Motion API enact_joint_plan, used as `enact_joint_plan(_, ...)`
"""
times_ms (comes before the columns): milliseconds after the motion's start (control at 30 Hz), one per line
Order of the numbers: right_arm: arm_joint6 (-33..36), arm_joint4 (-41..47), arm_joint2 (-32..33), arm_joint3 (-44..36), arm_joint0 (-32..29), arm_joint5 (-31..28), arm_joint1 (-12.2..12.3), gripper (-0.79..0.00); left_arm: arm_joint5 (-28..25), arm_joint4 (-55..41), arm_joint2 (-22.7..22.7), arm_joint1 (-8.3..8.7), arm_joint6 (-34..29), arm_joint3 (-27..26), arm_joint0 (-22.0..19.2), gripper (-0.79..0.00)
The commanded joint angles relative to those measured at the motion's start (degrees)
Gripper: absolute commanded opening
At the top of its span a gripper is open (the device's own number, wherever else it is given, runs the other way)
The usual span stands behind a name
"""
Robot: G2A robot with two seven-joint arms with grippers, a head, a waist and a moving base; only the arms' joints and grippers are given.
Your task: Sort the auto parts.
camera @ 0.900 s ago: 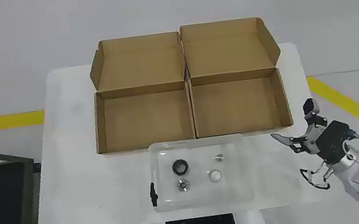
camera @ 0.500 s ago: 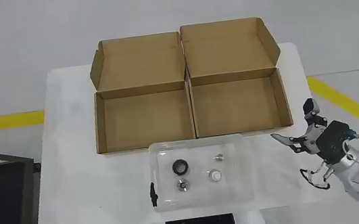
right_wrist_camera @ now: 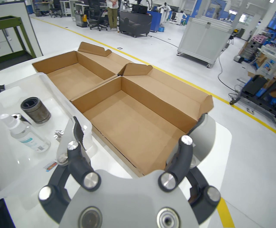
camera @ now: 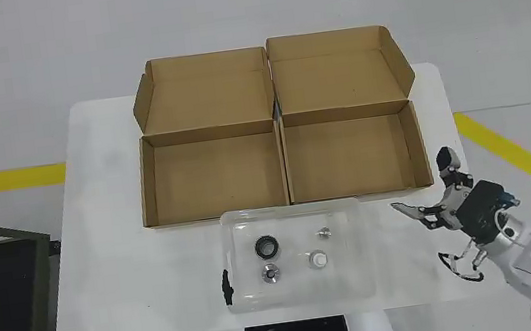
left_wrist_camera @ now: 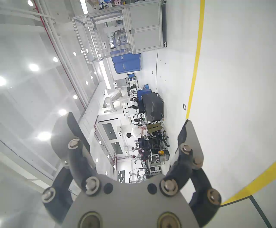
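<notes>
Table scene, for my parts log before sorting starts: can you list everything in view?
cardboard boxes: 2, brown, open and empty, side by side at the table's far side
tray: 1, clear, in front of the boxes
cylinder: 1, black, in the tray
metal parts: 2, silver, in the tray
bottle: 1, clear with white cap, in the tray
table: 1, white
rack: 1, dark green, on the floor beside the table
right gripper: 1, open, over the table's near right corner
left gripper: 1, open, facing the hall
</notes>
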Motion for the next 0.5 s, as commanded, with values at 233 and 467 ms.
enact_joint_plan(233,6.8,-0.2,-5.1,-5.3,2.5,-7.4,0.5,0.0,0.0,0.0,0.0,0.0,0.0,0.0,0.0,0.0)
enact_joint_plan(467,12.5,-0.3,-9.8,-8.2,3.3,-10.6,0.8,0.0,0.0,0.0,0.0,0.0,0.0,0.0,0.0,0.0)
